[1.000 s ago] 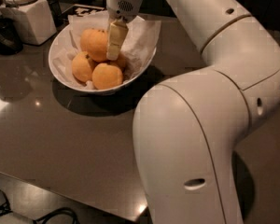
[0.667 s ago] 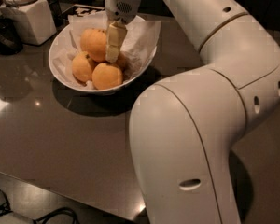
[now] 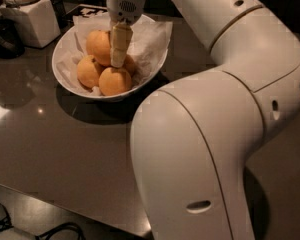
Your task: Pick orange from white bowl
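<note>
Scarcely anything has shifted at the bowl, though the arm's [image 3: 200,149] bulky near link has swung further left. Its gripper [image 3: 118,59] hangs inside the white bowl [image 3: 65,49], and whether the jaws are open or gripping anything cannot be told. The orange [image 3: 97,44] sits just left of the jaws, touching them, on crumpled paper [image 3: 150,36]. Two smaller oranges [image 3: 115,81] lie below the jaws. A white canister [image 3: 32,19] stands well to their left.
</note>
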Tool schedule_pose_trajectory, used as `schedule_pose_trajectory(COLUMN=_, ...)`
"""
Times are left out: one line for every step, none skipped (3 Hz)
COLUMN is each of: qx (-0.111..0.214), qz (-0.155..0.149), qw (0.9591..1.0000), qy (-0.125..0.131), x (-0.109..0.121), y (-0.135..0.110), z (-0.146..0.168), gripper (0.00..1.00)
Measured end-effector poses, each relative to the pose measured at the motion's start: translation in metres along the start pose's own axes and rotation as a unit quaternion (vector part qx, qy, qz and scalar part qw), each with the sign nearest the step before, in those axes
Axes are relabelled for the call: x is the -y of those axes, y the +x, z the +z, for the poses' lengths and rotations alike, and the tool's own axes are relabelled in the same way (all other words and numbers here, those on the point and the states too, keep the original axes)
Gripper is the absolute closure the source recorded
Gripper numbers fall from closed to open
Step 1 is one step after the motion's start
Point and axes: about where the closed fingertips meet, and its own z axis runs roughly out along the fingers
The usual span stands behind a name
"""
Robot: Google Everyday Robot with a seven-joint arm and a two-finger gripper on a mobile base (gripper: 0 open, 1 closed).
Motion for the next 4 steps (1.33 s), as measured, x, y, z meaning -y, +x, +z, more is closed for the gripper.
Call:
schedule_pose_trajectory(qx=-0.005, qz=-0.004, qw=1.0, qy=-0.006, x=-0.0005, y=-0.0013, z=0.0045, gripper=0.31)
schedule_pose_trajectory(qx=-0.004, qz=-0.005, qw=0.9999, qy=-0.014, x=-0.0016, y=0.0017, z=0.0092, gripper=0.49)
schedule_pose_trajectory(qx=-0.004, qz=-0.005, qw=0.9999, qy=-0.014, x=-0.0016, y=0.0019, z=0.0093, gripper=0.74)
schedule_pose_trajectory(qx=-0.004, qz=-0.005, qw=0.9999, qy=-0.014, x=-0.0016, y=0.0019, z=0.0093, gripper=0.96)
